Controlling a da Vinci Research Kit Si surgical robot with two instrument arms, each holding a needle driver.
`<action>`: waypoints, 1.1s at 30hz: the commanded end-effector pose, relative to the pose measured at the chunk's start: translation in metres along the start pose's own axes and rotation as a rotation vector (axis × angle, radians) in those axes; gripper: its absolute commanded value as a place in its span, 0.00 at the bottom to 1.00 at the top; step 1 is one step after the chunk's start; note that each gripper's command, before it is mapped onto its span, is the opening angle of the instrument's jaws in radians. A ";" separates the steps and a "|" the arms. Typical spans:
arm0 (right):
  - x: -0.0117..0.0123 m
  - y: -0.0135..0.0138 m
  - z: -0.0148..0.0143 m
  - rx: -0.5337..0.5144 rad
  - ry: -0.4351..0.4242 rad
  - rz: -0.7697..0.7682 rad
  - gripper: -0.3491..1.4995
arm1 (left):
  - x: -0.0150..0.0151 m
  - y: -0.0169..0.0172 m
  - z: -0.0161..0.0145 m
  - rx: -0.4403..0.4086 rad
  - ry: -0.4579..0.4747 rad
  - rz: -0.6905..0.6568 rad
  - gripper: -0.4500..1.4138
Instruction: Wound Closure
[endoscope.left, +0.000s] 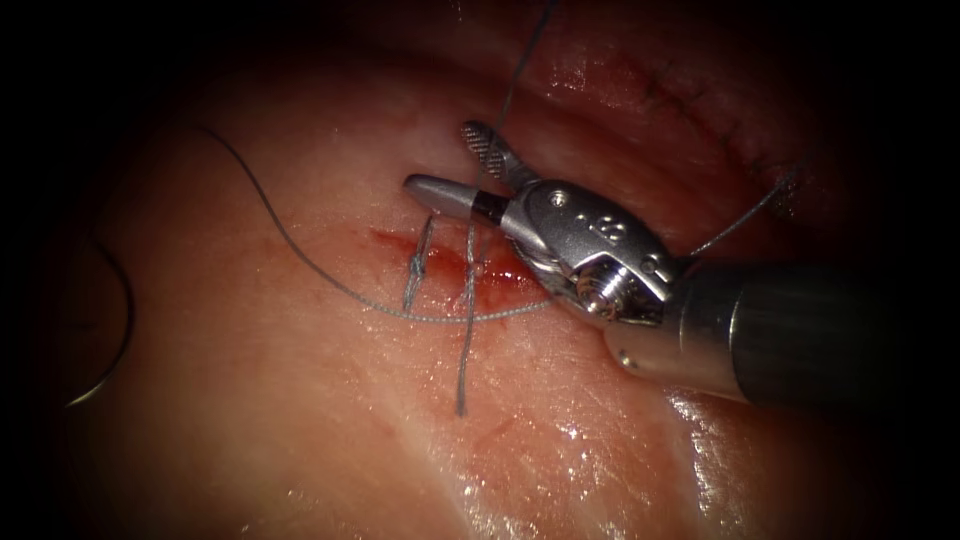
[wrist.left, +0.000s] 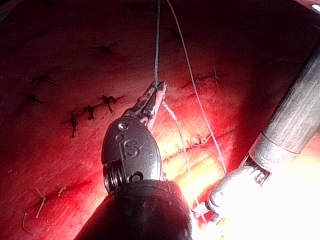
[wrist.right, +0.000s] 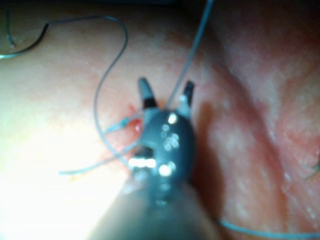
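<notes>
- Endoscope view: the right arm's silver wristed needle driver (endoscope.left: 462, 165) sat over the short red cut (endoscope.left: 450, 262) in the pale pink pork tissue (endoscope.left: 300, 420), jaws spread wide and holding nothing, a strand of grey braided thread (endoscope.left: 300, 255) running up between them.
- Left wrist view added the missing piece: the left arm's dark-hinged needle driver (wrist.left: 159, 90) was clamped on that taut thread above the cut.
- The thin curved steel needle (endoscope.left: 112, 330) lay free on the tissue, well left of the cut, held by neither tool.
- Two knotted stitches (endoscope.left: 470, 268) crossed the cut, their tails hanging below it.
</notes>
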 end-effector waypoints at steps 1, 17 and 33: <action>-0.0005 -0.0001 0.0009 0.003 0.000 0.001 0.96 | -0.0005 -0.0002 0.0004 -0.004 0.000 -0.002 0.00; -0.0018 -0.0013 0.0024 0.017 0.003 -0.009 0.97 | 0.0008 0.0007 0.0014 -0.026 0.013 0.002 0.00; -0.0023 -0.0021 0.0024 0.051 0.003 -0.016 0.63 | 0.0007 0.0010 0.0017 -0.033 0.013 0.005 0.00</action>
